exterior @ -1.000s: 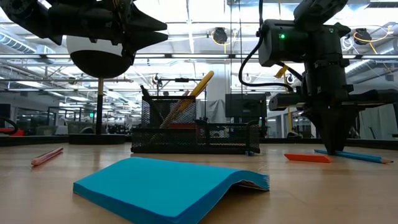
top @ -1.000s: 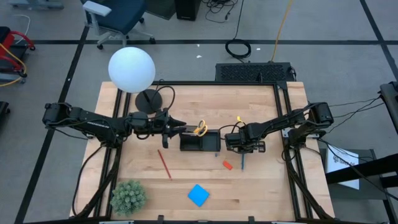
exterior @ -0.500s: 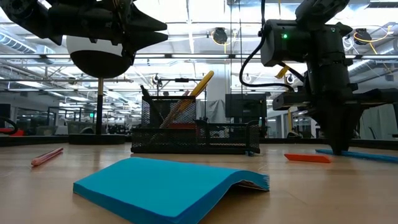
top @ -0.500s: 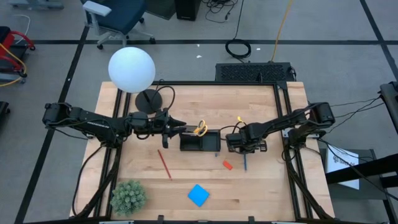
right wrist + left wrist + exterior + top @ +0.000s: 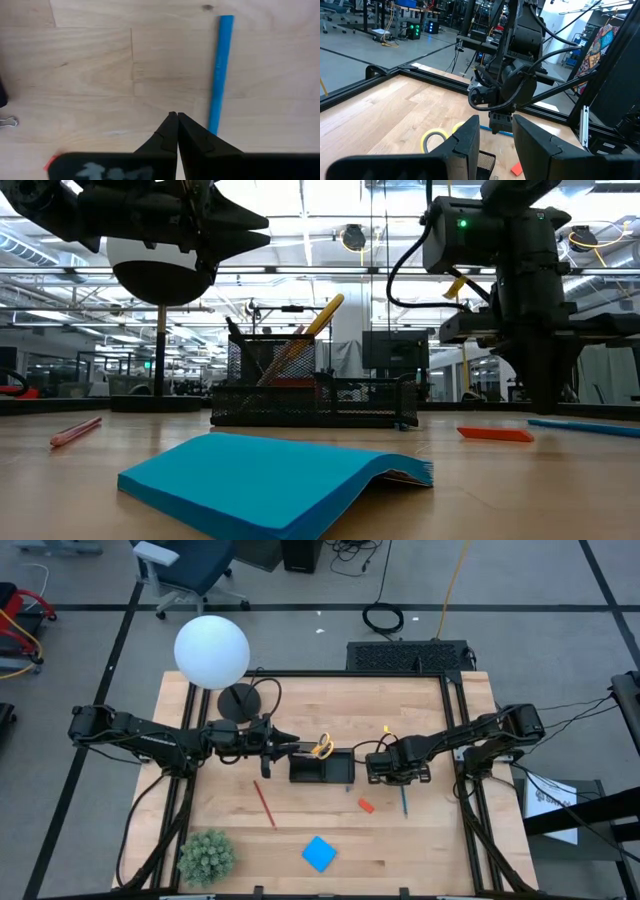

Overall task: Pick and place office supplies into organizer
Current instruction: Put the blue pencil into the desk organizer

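The black mesh organizer (image 5: pixel 303 772) stands mid-table, and the yellow-handled scissors (image 5: pixel 322 747) stick out of its far side. My left gripper (image 5: pixel 495 137) hovers level and open at the organizer's left end, holding nothing. My right gripper (image 5: pixel 176 119) points down just right of the organizer, shut on nothing. The blue pen (image 5: pixel 220 75) lies flat on the wood right beside its fingers. An orange eraser (image 5: pixel 366 806), a red pencil (image 5: pixel 264 803) and a blue note pad (image 5: pixel 319 853) lie on the near half of the table.
A white globe lamp (image 5: pixel 211 652) with a round black base (image 5: pixel 238 702) stands at the far left. A green spiky plant (image 5: pixel 206 857) sits at the near left corner. A small binder clip (image 5: pixel 7 121) lies near my right gripper.
The blue pen has slid along the table toward the right edge and stays flat on the wood. It now lies on the right side of my right gripper's fingers instead of under them.
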Robot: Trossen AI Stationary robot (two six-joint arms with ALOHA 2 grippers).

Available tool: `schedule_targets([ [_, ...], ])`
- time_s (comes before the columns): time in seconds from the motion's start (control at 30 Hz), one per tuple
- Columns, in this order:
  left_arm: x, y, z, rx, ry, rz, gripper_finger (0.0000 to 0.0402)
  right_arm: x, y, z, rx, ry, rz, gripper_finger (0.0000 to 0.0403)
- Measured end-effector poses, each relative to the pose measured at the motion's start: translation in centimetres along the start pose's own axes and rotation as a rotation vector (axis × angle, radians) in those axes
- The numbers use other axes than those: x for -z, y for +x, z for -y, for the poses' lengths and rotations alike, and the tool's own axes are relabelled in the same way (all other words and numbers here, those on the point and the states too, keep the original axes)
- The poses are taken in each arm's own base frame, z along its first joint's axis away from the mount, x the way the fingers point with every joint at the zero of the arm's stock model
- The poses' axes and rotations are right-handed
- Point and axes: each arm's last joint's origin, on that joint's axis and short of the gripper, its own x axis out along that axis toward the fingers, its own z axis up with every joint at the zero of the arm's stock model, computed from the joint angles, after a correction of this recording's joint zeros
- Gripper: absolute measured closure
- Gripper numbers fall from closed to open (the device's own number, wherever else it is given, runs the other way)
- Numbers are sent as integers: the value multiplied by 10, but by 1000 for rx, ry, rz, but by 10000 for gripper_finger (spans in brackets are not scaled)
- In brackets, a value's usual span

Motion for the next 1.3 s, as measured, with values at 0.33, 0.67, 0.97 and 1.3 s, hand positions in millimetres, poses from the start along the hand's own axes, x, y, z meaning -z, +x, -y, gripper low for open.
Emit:
schedule_targets([
  [0.33,0,0,0,0,0,0,288,-1,-1,5,54,-62,1,402],
  [0.67,0,0,0,0,0,0,288,-1,-14,14,57,-84,-18,367],
  [0.97,0,0,0,0,0,0,288,-3,-13,23,54,-75,21,300],
  [1.3,0,0,0,0,0,0,289,-3,-8,26,63,-65,8,263],
])
